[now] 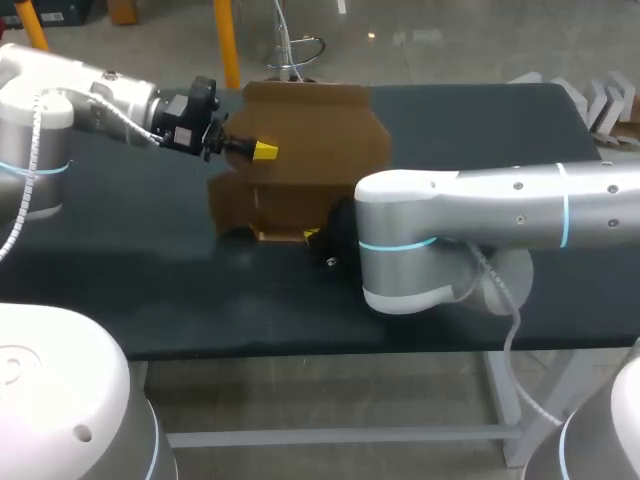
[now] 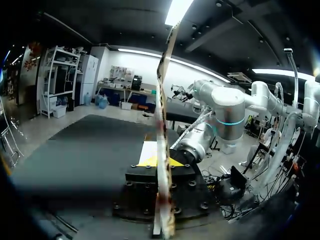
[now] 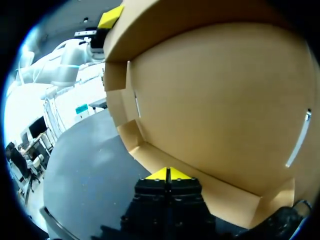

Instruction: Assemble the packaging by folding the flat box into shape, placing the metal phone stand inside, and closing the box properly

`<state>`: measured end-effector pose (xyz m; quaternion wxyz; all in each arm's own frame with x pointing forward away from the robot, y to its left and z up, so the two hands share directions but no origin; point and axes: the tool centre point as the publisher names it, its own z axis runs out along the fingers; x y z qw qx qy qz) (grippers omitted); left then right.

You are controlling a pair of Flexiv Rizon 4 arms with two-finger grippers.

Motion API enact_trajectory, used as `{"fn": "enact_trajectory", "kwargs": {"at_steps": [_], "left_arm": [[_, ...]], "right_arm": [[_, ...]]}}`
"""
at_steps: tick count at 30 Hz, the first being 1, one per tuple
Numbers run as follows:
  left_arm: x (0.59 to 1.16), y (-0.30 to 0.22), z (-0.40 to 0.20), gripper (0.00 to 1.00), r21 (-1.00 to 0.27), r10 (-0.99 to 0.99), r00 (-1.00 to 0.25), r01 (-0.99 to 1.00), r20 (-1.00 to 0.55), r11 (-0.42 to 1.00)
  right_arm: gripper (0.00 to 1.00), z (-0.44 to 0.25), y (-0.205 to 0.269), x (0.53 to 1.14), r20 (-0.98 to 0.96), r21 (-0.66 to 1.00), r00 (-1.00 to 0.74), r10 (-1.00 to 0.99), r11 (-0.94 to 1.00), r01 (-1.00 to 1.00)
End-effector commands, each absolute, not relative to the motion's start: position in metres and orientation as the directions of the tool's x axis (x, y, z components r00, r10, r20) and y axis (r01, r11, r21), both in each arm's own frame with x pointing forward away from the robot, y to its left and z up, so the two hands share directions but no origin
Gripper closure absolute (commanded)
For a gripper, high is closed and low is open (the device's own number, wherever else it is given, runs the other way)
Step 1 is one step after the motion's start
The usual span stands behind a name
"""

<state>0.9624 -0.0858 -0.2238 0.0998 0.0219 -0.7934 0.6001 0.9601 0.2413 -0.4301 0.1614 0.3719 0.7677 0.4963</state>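
Left pincer (image 1: 262, 151), upper left of centre in the head view, is clenched on a raised panel of the part-folded box (image 1: 325, 135), seen edge-on in its wrist view. Right pincer (image 3: 168, 175), tips (image 3: 159, 175) pressed together, sits just before the box's lower flap; only its view shows the box's inner walls.

Both arms are silver-white tubes with rounded joints and thin blue light rings (image 1: 398, 244). The right arm (image 1: 500, 215), at the right of the frame, shows small dark screws (image 1: 518, 185) along its link (a pale cable (image 1: 510, 325) loops beneath). The left arm (image 1: 70, 95), upper left, carries a ribbed white hose (image 1: 36, 125). The left gripper (image 1: 262, 150) is black and yellow-tipped.
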Motion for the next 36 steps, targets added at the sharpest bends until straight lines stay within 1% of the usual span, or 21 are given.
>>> {"fn": "enact_trajectory", "kwargs": {"at_steps": [1,36], "left_arm": [[0.963,-0.084,-0.226,1.00,-0.947,0.091,-0.978,-0.155,0.188,0.282],[0.954,-0.084,-0.227,1.00,-0.943,0.109,-0.977,-0.145,0.184,0.299]], "right_arm": [[1.00,-0.437,0.244,0.963,0.119,0.883,-0.668,0.734,0.230,0.410],[1.00,-0.437,0.244,0.963,0.119,0.883,-0.668,0.734,0.230,0.410]]}}
